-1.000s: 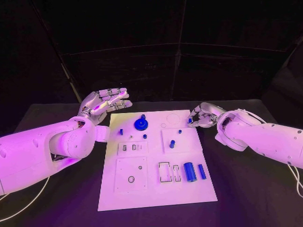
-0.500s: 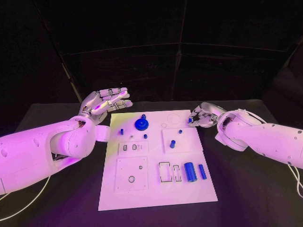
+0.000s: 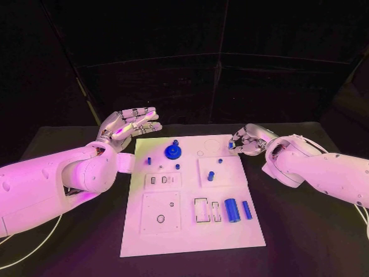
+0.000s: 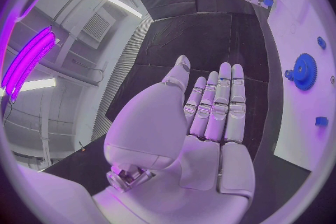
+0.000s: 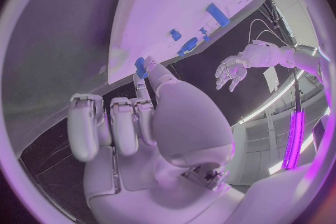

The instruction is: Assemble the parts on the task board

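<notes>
A small blue peg (image 3: 231,146) is pinched between thumb and fingertip of the right hand (image 3: 244,141) at the upper right edge of the white rectangular task board (image 3: 191,231), in the frame's centre. On the board are seen a blue toothed gear (image 3: 172,152) near its top and blue cylinders (image 3: 231,208) lower right. The left hand (image 3: 128,127) is held flat and empty, upper left of the board.
</notes>
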